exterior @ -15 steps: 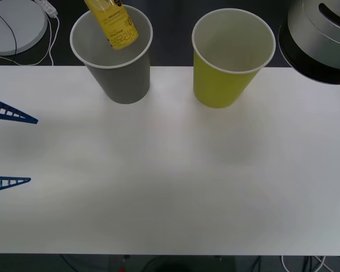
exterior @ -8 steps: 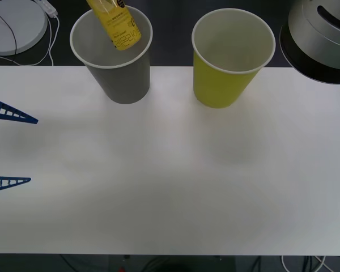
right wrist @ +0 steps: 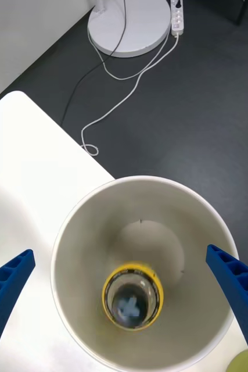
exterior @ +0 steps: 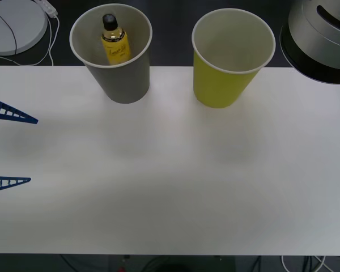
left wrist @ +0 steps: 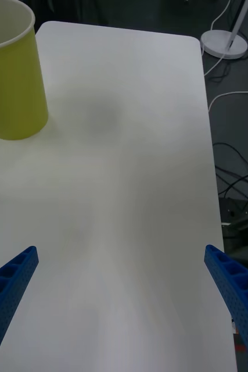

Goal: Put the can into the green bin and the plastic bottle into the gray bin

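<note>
While the bottle (exterior: pixel 114 39) stands in the gray bin (exterior: pixel 119 79), its base is hidden.
Right gripper (right wrist: pixel 124 314) gapes wide above it; left gripper (exterior: pixel 8 147) at 9 o'clock, wide too.

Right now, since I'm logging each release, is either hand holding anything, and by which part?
Nothing is held. The plastic bottle stands inside the gray bin, and the right hand above it is open. The left hand is open over the table.

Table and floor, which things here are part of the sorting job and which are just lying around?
Job: gray bin, plastic bottle standing inside it, green bin, open right gripper above the gray bin, open left gripper.
Lying about: white round base, white cable.
</note>
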`<state>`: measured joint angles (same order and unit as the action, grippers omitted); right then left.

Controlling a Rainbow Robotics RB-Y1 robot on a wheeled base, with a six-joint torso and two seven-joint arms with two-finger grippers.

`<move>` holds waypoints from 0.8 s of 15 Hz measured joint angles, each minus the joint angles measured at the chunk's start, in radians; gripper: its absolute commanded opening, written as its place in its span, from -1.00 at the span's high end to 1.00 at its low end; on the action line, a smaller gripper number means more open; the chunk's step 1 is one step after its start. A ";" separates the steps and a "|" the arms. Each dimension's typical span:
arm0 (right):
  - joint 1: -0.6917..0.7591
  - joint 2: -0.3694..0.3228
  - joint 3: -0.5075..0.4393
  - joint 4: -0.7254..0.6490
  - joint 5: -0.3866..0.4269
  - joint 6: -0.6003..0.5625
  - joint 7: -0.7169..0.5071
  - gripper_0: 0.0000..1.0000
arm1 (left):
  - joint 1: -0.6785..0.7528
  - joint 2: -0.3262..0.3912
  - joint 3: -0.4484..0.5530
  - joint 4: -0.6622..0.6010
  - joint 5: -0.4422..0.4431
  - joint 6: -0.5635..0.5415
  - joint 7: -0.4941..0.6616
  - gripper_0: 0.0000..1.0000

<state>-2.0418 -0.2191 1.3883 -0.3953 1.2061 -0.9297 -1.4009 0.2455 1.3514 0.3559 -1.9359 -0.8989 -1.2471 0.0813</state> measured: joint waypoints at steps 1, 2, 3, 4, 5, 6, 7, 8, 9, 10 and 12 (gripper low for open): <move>0.000 0.000 0.000 0.001 -0.002 0.000 0.000 -1.00 | 0.000 0.000 0.000 0.000 0.000 0.000 0.000 -1.00; 0.000 0.000 0.000 0.001 -0.002 0.000 0.000 -1.00 | 0.000 0.000 0.000 0.000 0.000 0.000 0.000 -1.00; 0.000 0.000 0.000 0.001 -0.003 0.000 0.000 -1.00 | 0.000 0.000 0.000 0.000 0.000 0.000 0.000 -1.00; 0.000 0.000 0.000 0.002 -0.005 0.000 0.000 -1.00 | 0.000 0.000 0.000 0.000 0.000 0.000 0.000 -1.00; 0.000 -0.001 -0.001 0.002 -0.007 0.000 0.000 -1.00 | 0.000 0.000 0.000 0.000 0.000 0.000 0.000 -1.00; 0.001 -0.003 0.000 0.002 -0.011 -0.001 0.001 -1.00 | 0.000 0.000 0.000 0.000 0.000 0.000 0.000 -1.00; 0.002 -0.007 -0.002 0.001 -0.016 -0.005 0.001 -1.00 | 0.000 0.000 0.000 0.000 0.000 0.000 0.000 -1.00; 0.003 -0.013 -0.006 -0.002 -0.021 -0.013 0.005 -1.00 | 0.000 0.000 0.000 0.000 0.000 0.000 0.000 -1.00; 0.007 -0.025 -0.011 -0.017 -0.024 -0.019 0.016 -1.00 | 0.000 0.000 0.000 0.000 0.000 0.000 0.000 -1.00; 0.015 -0.045 -0.018 -0.047 -0.024 -0.022 0.023 -1.00 | 0.000 0.000 0.000 0.000 0.000 0.000 0.000 -1.00; 0.034 -0.085 -0.038 -0.113 -0.017 -0.023 0.027 -1.00 | 0.000 0.000 0.000 0.000 0.000 0.000 0.000 -1.00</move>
<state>-2.0083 -0.3044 1.3507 -0.5085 1.1893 -0.9522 -1.3740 0.2455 1.3514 0.3559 -1.9359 -0.8989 -1.2471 0.0813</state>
